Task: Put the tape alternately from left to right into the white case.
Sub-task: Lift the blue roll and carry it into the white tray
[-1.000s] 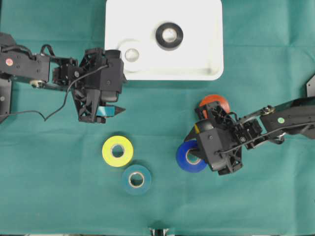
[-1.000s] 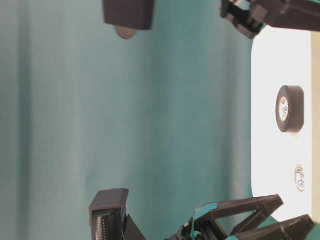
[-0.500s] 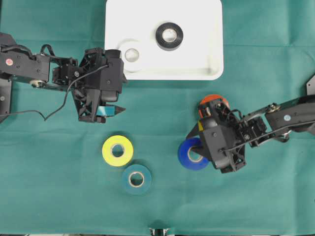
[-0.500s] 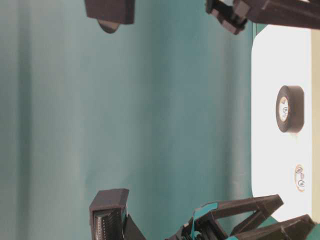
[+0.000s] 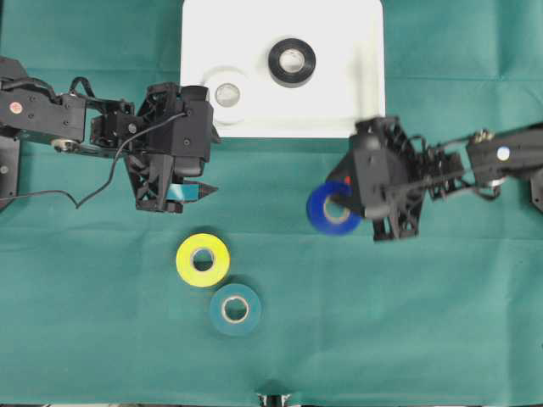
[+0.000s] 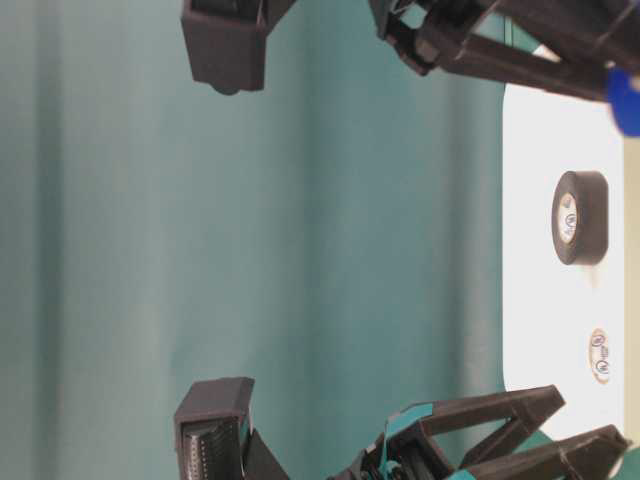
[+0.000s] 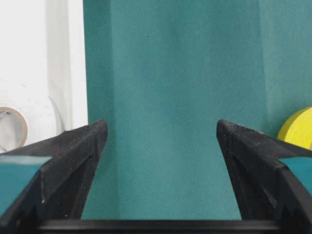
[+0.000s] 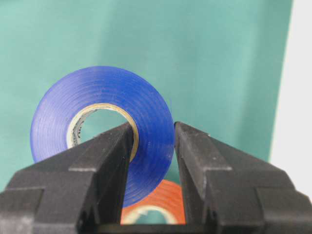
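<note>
Six rolls of tape show in these views; two already lie flat in the white case (image 5: 361, 110), the black roll (image 5: 292, 62) near its middle and the white roll (image 5: 226, 92) toward its lower left corner, each with its core hole facing up; in the table-level view the black roll (image 6: 578, 217) shows its side and core. On the green cloth (image 5: 102, 322) the yellow roll (image 5: 203, 259) and the teal roll (image 5: 235, 309) also lie flat, holes up, just beside each other, well below the case. The right gripper (image 5: 346, 202) is clenched on the blue roll (image 5: 329, 209); the right wrist view shows one finger (image 8: 97, 165) through the pale core and the other against the outer face, pinching the roll's wall; from overhead the blue roll's flat face and core hole face upward, just below the case's lower right corner. The orange-red roll (image 8: 156, 207) appears only in the right wrist view, beneath the blue one and partly hidden by the fingers, lying flat on the cloth. The left gripper (image 5: 188, 192) hangs released and holds nothing, its jaws wide apart over bare cloth just below the case's left edge; its wrist view catches the white roll (image 7: 29, 119) at the left and the yellow roll's edge (image 7: 298, 127) at the right.
</note>
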You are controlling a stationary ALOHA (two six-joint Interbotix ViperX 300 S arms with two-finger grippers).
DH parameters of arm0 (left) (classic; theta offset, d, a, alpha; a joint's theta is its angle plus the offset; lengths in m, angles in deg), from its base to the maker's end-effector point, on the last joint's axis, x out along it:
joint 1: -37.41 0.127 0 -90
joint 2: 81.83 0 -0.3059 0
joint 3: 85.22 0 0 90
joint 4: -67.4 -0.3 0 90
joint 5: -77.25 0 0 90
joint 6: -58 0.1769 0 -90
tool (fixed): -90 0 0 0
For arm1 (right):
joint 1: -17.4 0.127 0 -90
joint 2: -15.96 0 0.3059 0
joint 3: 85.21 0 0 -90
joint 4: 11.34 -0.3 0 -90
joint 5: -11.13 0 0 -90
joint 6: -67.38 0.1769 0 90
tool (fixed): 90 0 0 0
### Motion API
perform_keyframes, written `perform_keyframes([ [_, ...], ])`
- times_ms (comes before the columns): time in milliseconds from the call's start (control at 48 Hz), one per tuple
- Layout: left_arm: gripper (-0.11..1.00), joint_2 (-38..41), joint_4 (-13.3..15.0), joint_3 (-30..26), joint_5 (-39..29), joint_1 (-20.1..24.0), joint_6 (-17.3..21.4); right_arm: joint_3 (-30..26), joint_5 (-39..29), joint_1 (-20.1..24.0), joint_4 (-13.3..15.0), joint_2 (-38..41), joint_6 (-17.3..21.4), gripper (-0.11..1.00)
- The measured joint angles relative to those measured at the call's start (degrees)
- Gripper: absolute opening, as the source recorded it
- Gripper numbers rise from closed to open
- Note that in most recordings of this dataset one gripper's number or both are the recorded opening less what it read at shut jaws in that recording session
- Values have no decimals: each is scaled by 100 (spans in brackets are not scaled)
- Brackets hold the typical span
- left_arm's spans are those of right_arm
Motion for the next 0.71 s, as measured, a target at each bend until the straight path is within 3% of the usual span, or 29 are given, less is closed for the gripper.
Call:
perform_keyframes([
  [708,93,-9,0,0,18,0,0,167,18,-1775,18,-229,-53,1],
])
